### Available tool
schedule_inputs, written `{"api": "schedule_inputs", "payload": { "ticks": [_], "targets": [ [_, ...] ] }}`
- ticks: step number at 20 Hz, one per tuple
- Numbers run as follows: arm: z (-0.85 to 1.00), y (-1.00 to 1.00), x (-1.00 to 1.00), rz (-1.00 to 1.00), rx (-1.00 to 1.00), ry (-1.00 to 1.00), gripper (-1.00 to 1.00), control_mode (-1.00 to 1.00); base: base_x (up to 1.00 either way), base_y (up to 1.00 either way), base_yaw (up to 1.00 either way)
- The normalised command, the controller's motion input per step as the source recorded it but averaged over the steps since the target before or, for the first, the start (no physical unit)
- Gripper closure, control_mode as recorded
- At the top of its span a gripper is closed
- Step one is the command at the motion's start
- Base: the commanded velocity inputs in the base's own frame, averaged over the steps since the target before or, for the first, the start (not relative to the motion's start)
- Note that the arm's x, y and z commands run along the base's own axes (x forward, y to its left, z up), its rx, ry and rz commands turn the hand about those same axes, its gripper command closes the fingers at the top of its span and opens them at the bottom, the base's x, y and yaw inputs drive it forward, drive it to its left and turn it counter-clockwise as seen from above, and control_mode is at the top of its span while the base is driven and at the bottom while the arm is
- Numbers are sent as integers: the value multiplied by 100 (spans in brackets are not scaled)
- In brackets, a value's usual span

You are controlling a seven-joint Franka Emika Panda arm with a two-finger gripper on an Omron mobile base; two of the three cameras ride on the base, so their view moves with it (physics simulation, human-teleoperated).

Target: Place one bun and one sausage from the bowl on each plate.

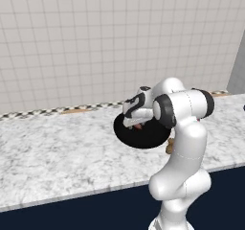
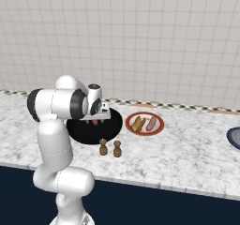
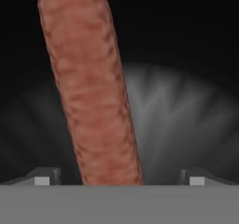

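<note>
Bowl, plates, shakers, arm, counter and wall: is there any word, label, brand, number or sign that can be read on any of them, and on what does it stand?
None: no readable text on the black bowl, the red-rimmed white plate, the dark blue plate, the two brown shakers, the sausage, the tiled wall or the marble counter.

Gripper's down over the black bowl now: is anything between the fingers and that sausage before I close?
Nothing visible. In the hand view the sausage lies bare in the black bowl, running up between the open gripper fingertips, one either side, with no bun or other item across it.
</note>
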Motion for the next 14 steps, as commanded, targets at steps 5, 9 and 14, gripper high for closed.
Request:
{"api": "schedule_inputs", "payload": {
  "ticks": [5, 9, 14],
  "targets": [
    [0, 0, 0, 0, 0, 0, 100, -100, 0, 0, 0],
    [0, 0, 0, 0, 0, 0, 100, -100, 0, 0, 0],
    [0, 0, 0, 0, 0, 0, 100, -100, 0, 0, 0]
  ]
}}
